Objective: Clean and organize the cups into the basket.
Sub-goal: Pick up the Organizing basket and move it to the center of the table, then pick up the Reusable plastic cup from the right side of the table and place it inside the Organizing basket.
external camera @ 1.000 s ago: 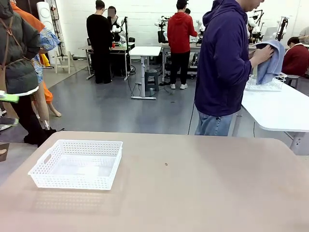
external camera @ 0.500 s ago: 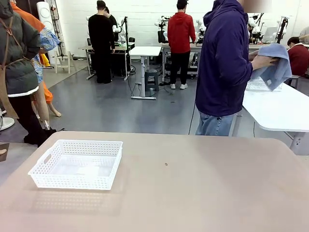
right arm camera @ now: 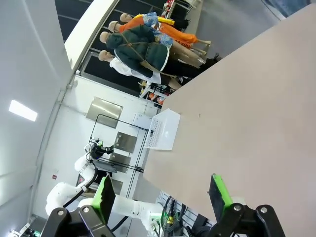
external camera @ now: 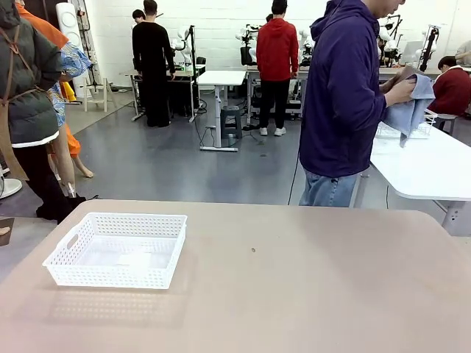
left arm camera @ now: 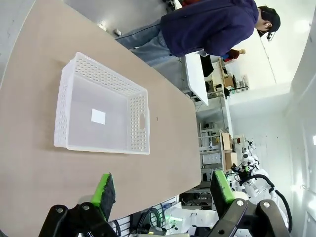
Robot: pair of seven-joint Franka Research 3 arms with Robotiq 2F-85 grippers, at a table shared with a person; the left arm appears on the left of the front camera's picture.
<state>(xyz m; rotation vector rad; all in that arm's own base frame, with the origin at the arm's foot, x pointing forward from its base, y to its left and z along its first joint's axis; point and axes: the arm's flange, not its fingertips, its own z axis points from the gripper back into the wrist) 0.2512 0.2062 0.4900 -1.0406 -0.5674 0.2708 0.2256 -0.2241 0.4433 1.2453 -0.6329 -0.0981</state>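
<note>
Front view: the white basket [external camera: 110,276] sits empty on the left part of the worktop [external camera: 316,294]. Beyond the far edge a person [external camera: 342,95] is turned toward a side table [external camera: 427,169], hands [external camera: 401,90] rubbing a blue cloth [external camera: 412,107] over something brown, probably a cup [external camera: 402,75], though the cloth hides most of it.

Left wrist view: the left fingers [left arm camera: 104,191] stand wide apart with nothing between them, hanging above the worktop with the basket [left arm camera: 139,123] ahead; only a white label [left arm camera: 98,116] lies on its floor.

Right wrist view: the right fingers [right arm camera: 104,197] are also spread and hold nothing; the basket [right arm camera: 165,129] is well off across the worktop.

The wiping step seems to be in hand, done by the person. Next, a cleaned cup likely has to reach the worktop or an arm, which then grips it and sets it in the basket.
</note>
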